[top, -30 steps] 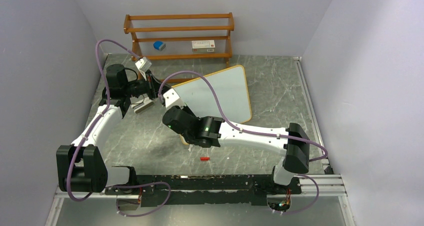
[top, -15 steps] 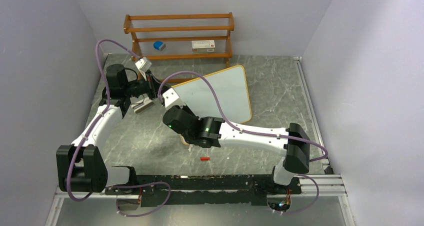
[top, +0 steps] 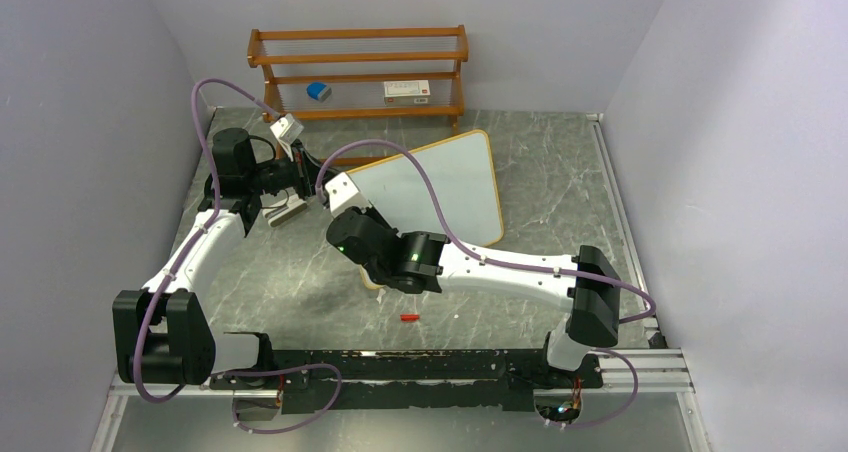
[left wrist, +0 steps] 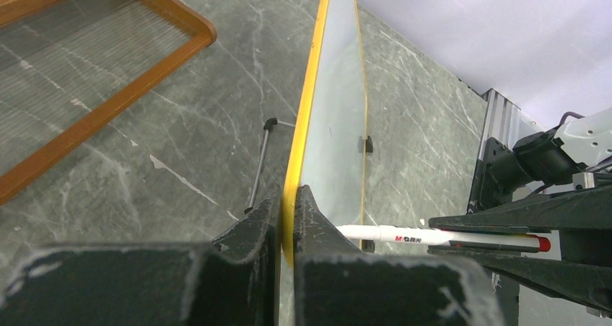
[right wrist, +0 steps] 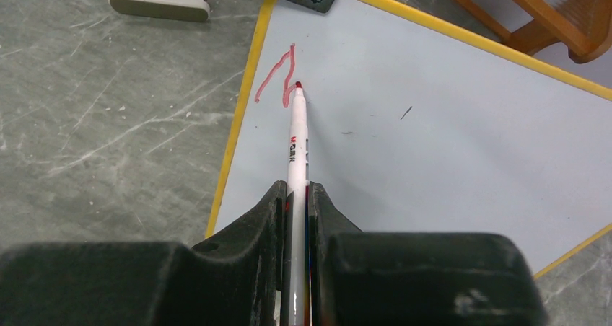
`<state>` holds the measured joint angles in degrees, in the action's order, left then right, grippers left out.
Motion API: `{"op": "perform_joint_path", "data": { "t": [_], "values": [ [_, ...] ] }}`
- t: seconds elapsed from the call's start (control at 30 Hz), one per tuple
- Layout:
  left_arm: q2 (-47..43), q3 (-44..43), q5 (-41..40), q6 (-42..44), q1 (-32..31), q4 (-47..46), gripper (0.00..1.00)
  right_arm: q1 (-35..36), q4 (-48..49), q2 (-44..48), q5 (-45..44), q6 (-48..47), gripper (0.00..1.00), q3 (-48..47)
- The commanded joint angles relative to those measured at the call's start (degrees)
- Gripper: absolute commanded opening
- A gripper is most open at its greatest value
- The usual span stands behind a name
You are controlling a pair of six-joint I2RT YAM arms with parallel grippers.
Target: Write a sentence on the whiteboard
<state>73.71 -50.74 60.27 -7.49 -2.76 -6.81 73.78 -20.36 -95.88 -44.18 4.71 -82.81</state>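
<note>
the whiteboard (right wrist: 447,138) stands on its feet, its yellow frame pinched between the jaws of the left gripper (left wrist: 289,196). the jaws of the right gripper (right wrist: 296,196) clamp a marker (right wrist: 296,135); its red tip touches the board straight ahead of them, beside a few joined red strokes (right wrist: 273,81). the board looks light, stiff and slick, likely to slide under pen pressure, so the frame edge is the sensible hold.

We can't read the small white box (top: 406,90); the right arm (top: 500,265) hides one corner of the yellow-framed whiteboard (top: 465,187).
</note>
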Motion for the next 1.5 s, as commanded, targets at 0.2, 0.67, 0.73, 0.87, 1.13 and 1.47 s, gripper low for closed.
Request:
{"op": "perform_joint_path", "data": {
  "t": [0.2,0.67,0.73,0.87,1.13,1.47],
  "values": [
    [-0.33,-0.80,1.01,1.47,-0.66,0.38,0.05,-2.36,3.13,0.06,-1.72,-1.77,0.00,-0.91],
    [-0.24,-1.04,0.64,1.77,-0.66,0.74,0.05,-2.88,1.47,-0.21,-0.39,-1.46,0.00,-2.00],
    [-0.25,-1.04,0.64,1.77,-0.66,0.75,0.05,-2.93,0.60,-0.16,-0.23,-1.01,0.00,-2.09],
    [-0.24,-1.03,0.56,1.77,-0.66,0.74,0.05,-2.87,-0.68,-0.05,0.06,-0.37,0.00,-2.17],
    [-0.32,-1.03,0.37,1.95,-0.66,0.94,0.05,-2.83,-3.14,-0.34,0.97,1.06,0.00,-2.45],
    [-0.50,-1.11,0.23,2.12,-0.66,1.18,0.05,-2.77,-6.23,-0.13,1.73,3.21,0.00,-2.10]
  ]
}}
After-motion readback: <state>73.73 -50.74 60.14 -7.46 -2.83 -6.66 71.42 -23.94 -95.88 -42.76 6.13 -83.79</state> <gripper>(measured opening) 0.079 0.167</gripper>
